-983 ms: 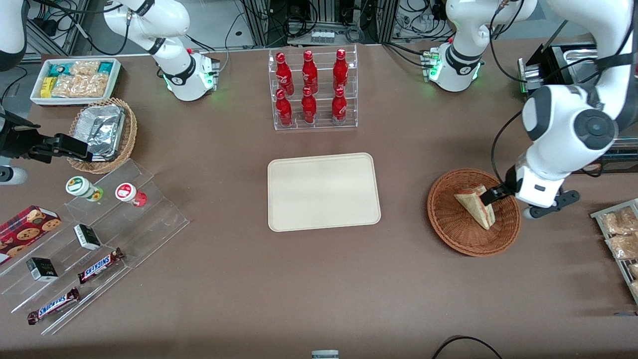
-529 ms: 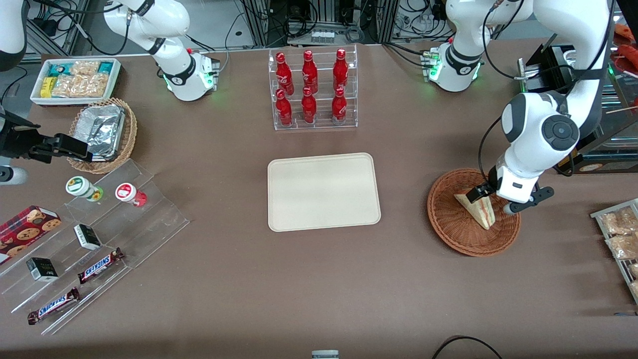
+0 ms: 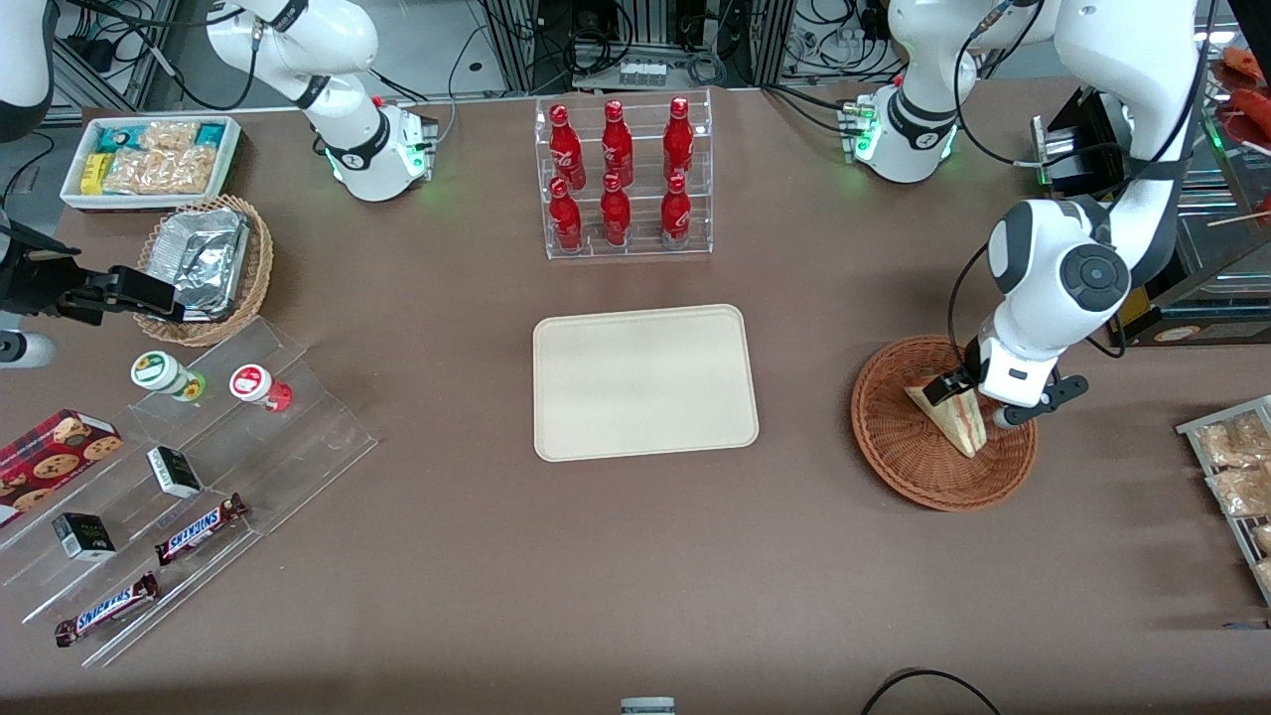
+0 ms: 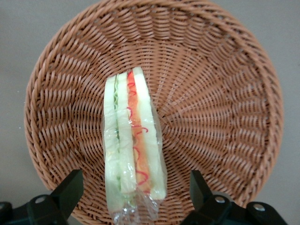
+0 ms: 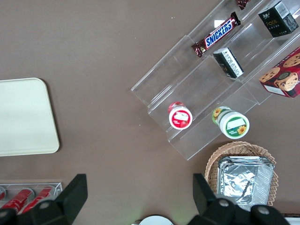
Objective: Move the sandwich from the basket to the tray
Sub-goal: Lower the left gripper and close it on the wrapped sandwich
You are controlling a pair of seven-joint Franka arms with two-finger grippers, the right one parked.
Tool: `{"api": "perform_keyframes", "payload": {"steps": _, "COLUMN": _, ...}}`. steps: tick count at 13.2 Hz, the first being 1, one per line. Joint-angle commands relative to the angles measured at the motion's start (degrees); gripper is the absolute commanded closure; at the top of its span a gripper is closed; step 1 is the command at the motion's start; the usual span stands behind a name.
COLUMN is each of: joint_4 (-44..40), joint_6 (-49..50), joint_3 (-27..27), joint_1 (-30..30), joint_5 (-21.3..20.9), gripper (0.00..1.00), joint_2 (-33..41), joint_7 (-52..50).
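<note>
Open pincer [image 4: 135, 197] straddles sandwich [image 4: 132, 140], its lower end cut off.

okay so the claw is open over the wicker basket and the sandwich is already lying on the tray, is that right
Not quite. The sandwich still lies in the wicker basket, as the left wrist view shows; the tray holds nothing. The rest holds: the claw is open above the basket, one finger on each side of the sandwich.

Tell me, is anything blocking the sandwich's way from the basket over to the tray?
Nothing visible does. The sandwich lies in the basket, the open tool hovers right above it, and only bare table lies between the basket and the tray, which has nothing on it.
</note>
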State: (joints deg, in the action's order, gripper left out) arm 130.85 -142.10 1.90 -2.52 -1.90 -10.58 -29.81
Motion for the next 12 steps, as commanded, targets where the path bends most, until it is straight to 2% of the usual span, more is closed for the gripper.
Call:
{"api": "perform_keyframes", "payload": {"steps": 1, "joint_4": 1.33, "joint_6": -2.82, "joint_3": -0.05, "joint_1": 0.15, "joint_5": -1.18, "gripper": 0.0, "joint_2": -0.84, "joint_7": -1.22}}
{"api": "perform_keyframes", "payload": {"steps": 4, "joint_4": 2.65, "joint_6": -5.72, "joint_3": -0.23, "joint_1": 0.85, "joint_5": -1.18, "gripper": 0.01, "joint_2": -1.98, "joint_7": -1.22}}
{"api": "perform_keyframes", "payload": {"steps": 5, "joint_4": 2.57, "joint_6": -6.16, "joint_3": -0.23, "joint_1": 0.85, "joint_5": -1.18, "gripper": 0.07, "joint_2": -2.42, "joint_7": -1.22}}
{"api": "perform_keyframes", "payload": {"steps": 6, "joint_4": 2.65, "joint_6": -6.25, "joint_3": -0.23, "joint_1": 0.85, "joint_5": -1.18, "gripper": 0.23, "joint_2": -2.42, "joint_7": -1.22}}
{"api": "perform_keyframes", "payload": {"steps": 7, "joint_4": 2.65, "joint_6": -6.26, "joint_3": -0.23, "joint_1": 0.85, "joint_5": -1.18, "gripper": 0.55, "joint_2": -2.25, "joint_7": -1.39}}
{"api": "perform_keyframes", "payload": {"steps": 9, "joint_4": 2.3, "joint_6": -6.17, "joint_3": -0.23, "joint_1": 0.76, "joint_5": -1.18, "gripper": 0.84, "joint_2": -2.34, "joint_7": -2.7}}
{"api": "perform_keyframes", "payload": {"steps": 10, "joint_4": 2.13, "joint_6": -6.08, "joint_3": -0.23, "joint_1": 0.67, "joint_5": -1.18, "gripper": 0.92, "joint_2": -2.08, "joint_7": -2.89}}
{"api": "perform_keyframes", "payload": {"steps": 12, "joint_4": 2.04, "joint_6": -5.47, "joint_3": -0.23, "joint_1": 0.59, "joint_5": -1.18, "gripper": 0.95, "joint_2": -0.68, "joint_7": -2.8}}
